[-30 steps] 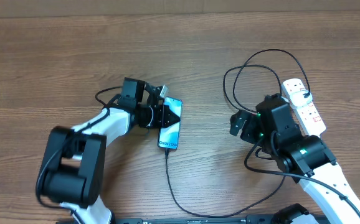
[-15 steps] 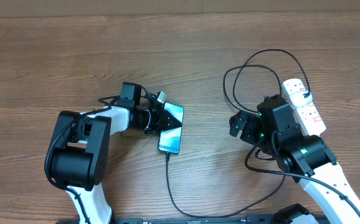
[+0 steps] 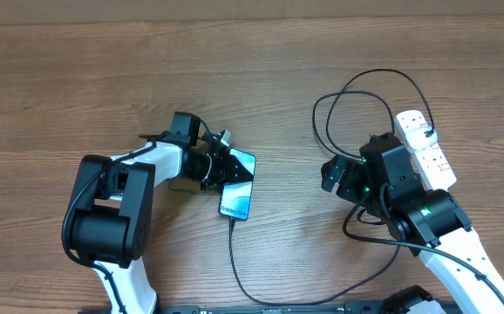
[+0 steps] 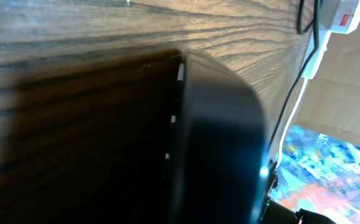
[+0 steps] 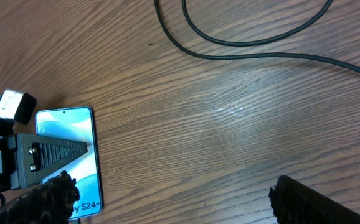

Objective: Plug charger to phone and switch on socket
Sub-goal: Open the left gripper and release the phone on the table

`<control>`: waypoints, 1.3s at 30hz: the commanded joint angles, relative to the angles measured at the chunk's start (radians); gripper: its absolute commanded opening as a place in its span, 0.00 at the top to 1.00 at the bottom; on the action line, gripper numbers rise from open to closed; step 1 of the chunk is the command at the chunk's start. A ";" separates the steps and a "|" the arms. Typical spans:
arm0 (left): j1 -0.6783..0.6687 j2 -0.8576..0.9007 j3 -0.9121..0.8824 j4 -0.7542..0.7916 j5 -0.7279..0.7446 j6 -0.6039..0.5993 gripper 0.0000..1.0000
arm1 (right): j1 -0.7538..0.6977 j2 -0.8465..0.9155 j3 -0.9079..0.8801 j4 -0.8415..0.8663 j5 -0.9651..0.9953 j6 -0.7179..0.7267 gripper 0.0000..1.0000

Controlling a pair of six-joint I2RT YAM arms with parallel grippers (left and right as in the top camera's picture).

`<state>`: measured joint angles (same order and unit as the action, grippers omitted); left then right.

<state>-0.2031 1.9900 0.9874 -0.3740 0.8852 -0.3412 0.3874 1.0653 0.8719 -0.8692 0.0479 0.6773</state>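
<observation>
The left end effector (image 3: 226,166) sits over the far end of the slim rectangular phone with the light blue screen (image 3: 238,196). One ridged finger (image 5: 49,155) lies across the glass, and I cannot tell whether it is clamped. The right end effector (image 3: 333,174) hovers well right of the phone, its fingers wide apart. The thin black charger cable (image 3: 233,253) meets the phone's near end. The white oblong power strip with red switches (image 3: 426,144) lies far right on the brown wooden counter (image 3: 78,78).
</observation>
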 commanded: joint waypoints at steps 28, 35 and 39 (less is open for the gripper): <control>-0.011 0.039 0.076 -0.288 -0.571 -0.138 0.66 | -0.004 -0.002 0.019 0.014 0.003 0.003 0.00; -0.013 0.039 0.077 -0.309 -0.622 -0.125 0.66 | -0.004 -0.002 0.019 0.013 0.003 0.003 0.00; -0.013 0.039 0.077 -0.304 -0.611 -0.078 0.63 | -0.004 -0.002 0.019 0.014 0.003 0.003 0.00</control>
<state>-0.2230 1.9495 1.1191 -0.6701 0.5716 -0.4595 0.3874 1.0653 0.8719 -0.8600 0.0486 0.6773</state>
